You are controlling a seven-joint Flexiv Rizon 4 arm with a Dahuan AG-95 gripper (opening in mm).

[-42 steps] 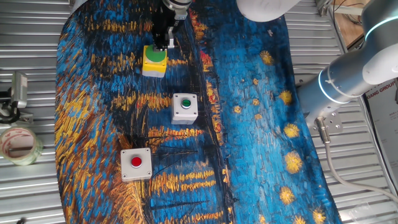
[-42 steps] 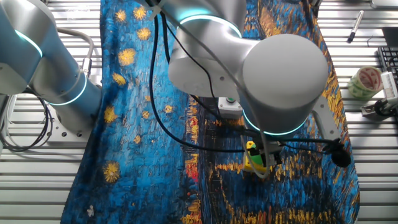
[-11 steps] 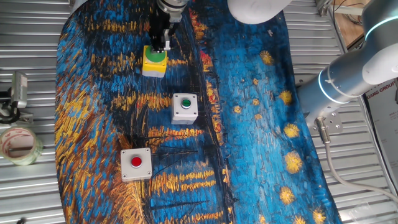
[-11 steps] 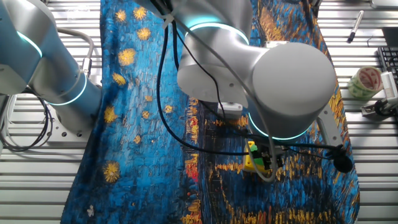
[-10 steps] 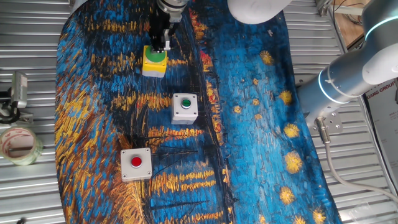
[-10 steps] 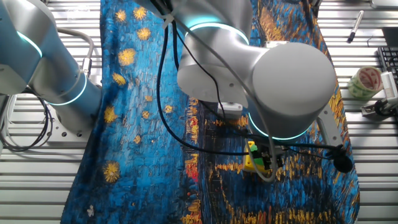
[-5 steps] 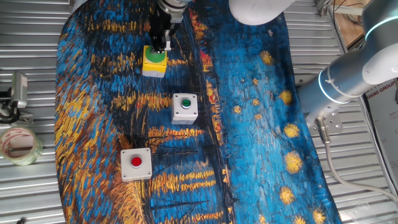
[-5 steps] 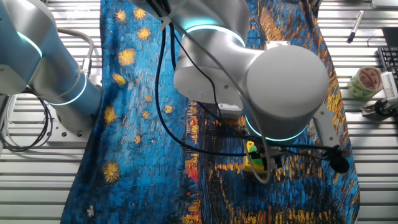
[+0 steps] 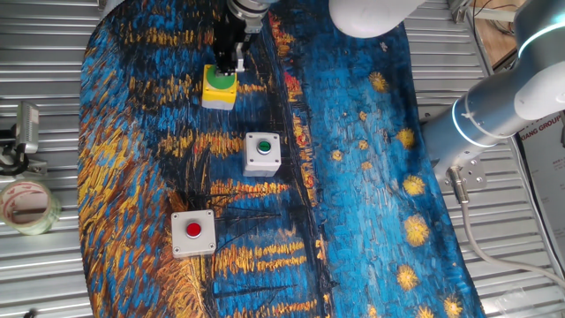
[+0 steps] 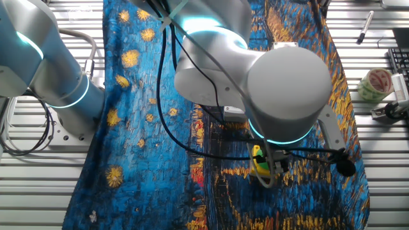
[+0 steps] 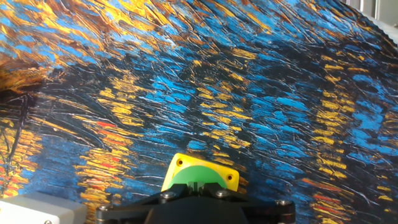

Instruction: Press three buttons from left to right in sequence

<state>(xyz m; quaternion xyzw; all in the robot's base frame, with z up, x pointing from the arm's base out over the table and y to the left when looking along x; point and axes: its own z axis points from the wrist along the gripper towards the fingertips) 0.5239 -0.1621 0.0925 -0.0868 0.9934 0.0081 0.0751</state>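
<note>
The yellow box with the big green dome (image 9: 219,87) sits at the far end of the painted cloth. My gripper (image 9: 232,64) stands straight over it, fingertips together and down on the dome's far edge. In the hand view the dome (image 11: 202,176) lies right under my gripper (image 11: 195,185), whose fingertips meet with no gap. The grey-white box with the small green button (image 9: 263,152) is in the middle. The grey-white box with the red button (image 9: 193,232) is nearest. In the other fixed view my arm hides most of the yellow box (image 10: 257,163).
A roll of tape (image 9: 26,205) and a metal clamp (image 9: 22,132) lie on the slatted table left of the cloth. The arm's base (image 9: 494,106) stands at the right. A pen (image 10: 364,27) lies beyond the cloth. A grey-white box corner (image 11: 37,211) shows low left in the hand view.
My gripper stays on the green dome; it only shifted a little down. The arm's big joint swung slightly. The boxes have not moved.
</note>
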